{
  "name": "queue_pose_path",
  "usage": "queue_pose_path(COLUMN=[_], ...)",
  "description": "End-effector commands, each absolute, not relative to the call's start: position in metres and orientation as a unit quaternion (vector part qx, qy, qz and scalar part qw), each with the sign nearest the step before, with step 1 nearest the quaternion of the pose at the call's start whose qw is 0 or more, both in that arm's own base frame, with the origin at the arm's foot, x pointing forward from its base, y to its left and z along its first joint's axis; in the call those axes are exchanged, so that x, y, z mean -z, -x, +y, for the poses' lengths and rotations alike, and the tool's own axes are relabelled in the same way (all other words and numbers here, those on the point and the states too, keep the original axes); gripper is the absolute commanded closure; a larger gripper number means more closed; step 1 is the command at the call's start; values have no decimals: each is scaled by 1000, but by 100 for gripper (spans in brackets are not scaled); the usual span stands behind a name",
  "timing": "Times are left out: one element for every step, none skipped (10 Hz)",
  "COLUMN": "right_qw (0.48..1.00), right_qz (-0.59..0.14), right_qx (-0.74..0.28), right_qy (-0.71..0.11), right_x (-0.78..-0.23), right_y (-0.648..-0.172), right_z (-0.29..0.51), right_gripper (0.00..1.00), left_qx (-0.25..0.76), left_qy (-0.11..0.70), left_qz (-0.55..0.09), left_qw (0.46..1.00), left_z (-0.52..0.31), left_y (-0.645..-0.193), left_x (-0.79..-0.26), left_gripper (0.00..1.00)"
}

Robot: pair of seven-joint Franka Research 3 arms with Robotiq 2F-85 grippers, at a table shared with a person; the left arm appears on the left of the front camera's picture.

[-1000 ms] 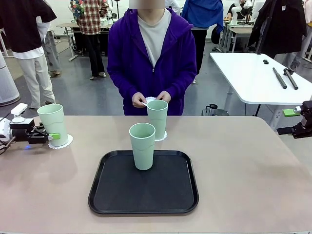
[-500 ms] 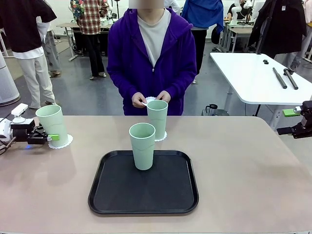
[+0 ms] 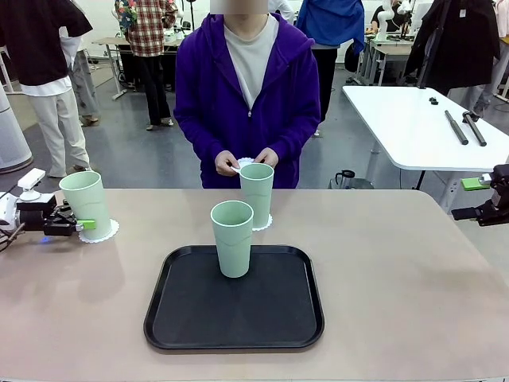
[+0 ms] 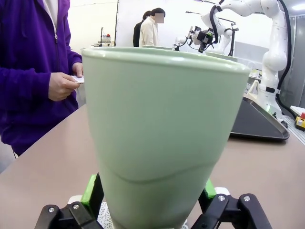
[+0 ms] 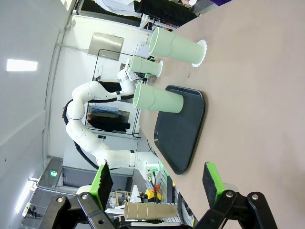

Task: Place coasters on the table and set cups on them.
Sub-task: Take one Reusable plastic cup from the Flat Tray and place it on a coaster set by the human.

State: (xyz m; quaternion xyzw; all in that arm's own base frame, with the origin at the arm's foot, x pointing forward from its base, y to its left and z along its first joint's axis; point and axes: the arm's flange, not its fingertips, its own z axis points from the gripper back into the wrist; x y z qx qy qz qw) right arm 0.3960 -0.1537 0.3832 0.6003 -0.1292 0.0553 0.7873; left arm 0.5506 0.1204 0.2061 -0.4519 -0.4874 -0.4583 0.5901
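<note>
A mint-green cup [image 3: 86,204] stands on a lacy white coaster [image 3: 102,232] at the table's [image 3: 398,270] far left. My left gripper [image 3: 82,225] is open, its green pads on either side of the base of this cup [image 4: 162,133]. A second cup [image 3: 256,195] stands on a coaster [image 3: 264,224] at the far middle, in front of the person. The third cup [image 3: 232,238] stands on the black tray [image 3: 238,318]. The person's hands hold another coaster [image 3: 243,164]. My right gripper [image 5: 159,183] hangs open with nothing between its fingers, off the table's right edge [image 3: 483,205].
A person in a purple hoodie [image 3: 246,87] stands at the far side. Bare tabletop lies right of the tray. A white table [image 3: 421,119] with dark rods stands behind on the right.
The left cup has settled slightly to the left and my left gripper has let go of it. The right arm and the person's hands have not moved.
</note>
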Motion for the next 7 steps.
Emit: queue_pose_path(right_qw=[785, 785, 785, 785, 785, 785, 785], right_qz=[-129, -129, -129, -129, -129, -129, -129], right_qx=[-57, -57, -57, -57, -57, -57, -57], right_qy=[-603, -603, -603, -603, -603, -603, -603], right_x=[-384, -384, -384, -384, -384, -384, -384], right_y=[-396, -396, -396, -396, -396, -396, -396], right_z=[-153, -153, -153, -153, -153, -153, -153], right_gripper=[0, 0, 0, 0, 0, 0, 0], left_qx=[492, 499, 508, 518, 525, 532, 535], left_qy=[430, 425, 420, 413, 406, 395, 386], left_qz=[-478, -471, -461, -453, -451, -448, -446], left_qw=[587, 590, 594, 596, 597, 600, 604], left_z=[128, 131, 133, 135, 138, 143, 149], left_y=[-548, -547, -546, -545, -544, -546, -547], left_x=[-214, -215, -216, -218, -221, -226, -229], left_gripper=[0, 0, 0, 0, 0, 0, 0])
